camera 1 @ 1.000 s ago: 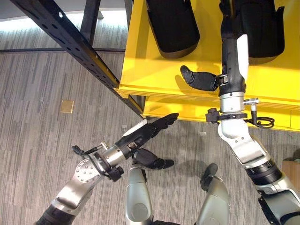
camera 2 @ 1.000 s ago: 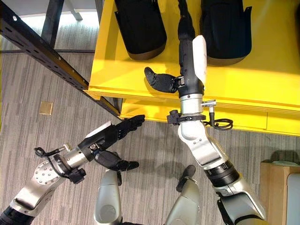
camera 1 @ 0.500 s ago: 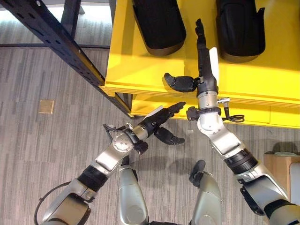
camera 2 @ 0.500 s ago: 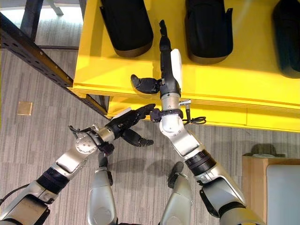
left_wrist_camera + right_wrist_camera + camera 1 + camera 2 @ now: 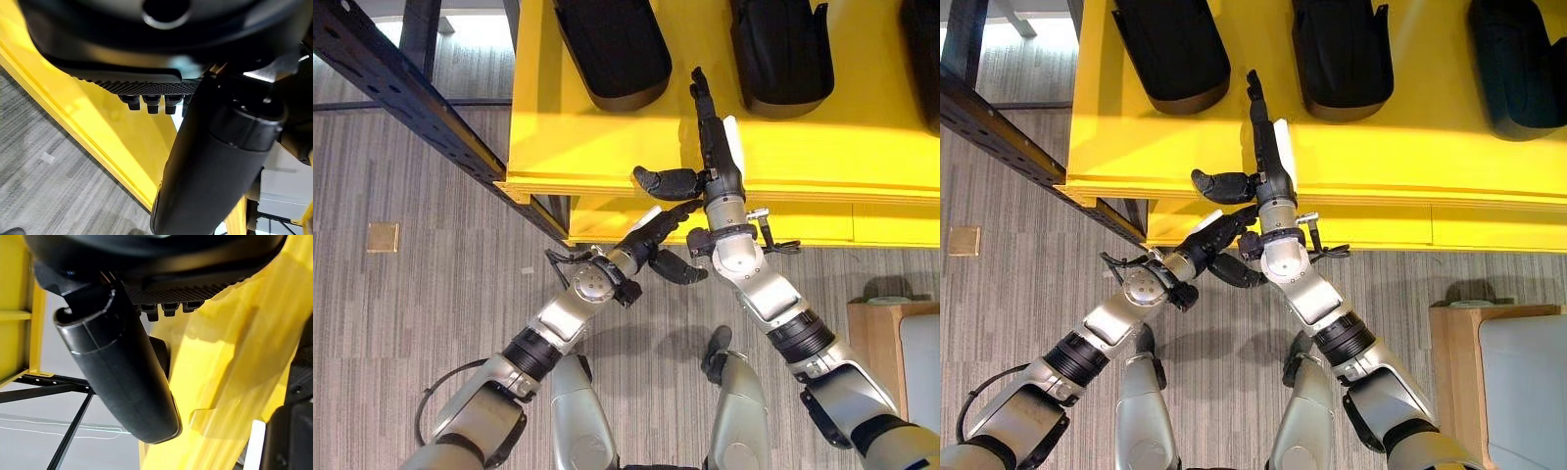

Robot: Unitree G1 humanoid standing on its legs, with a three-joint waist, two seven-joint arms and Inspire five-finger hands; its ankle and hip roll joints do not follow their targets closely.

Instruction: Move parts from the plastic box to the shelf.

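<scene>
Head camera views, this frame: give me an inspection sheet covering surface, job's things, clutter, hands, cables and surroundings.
Surface: yellow shelf, glossy top, with a lower yellow level beneath its front edge.
Job's things: three black parts lie in a row on the shelf; neither hand holds one.
Clutter: nothing seen on the shelf besides the parts.
Hands: right hand open, fingers straight over the shelf between two parts, thumb out sideways; left hand open, at the shelf's front edge.
Cables: nothing seen apart from the robot's own.
Surroundings: grey striped carpet floor; black perforated rack beam to the left; brass floor plate; wooden-edged furniture at right.
</scene>
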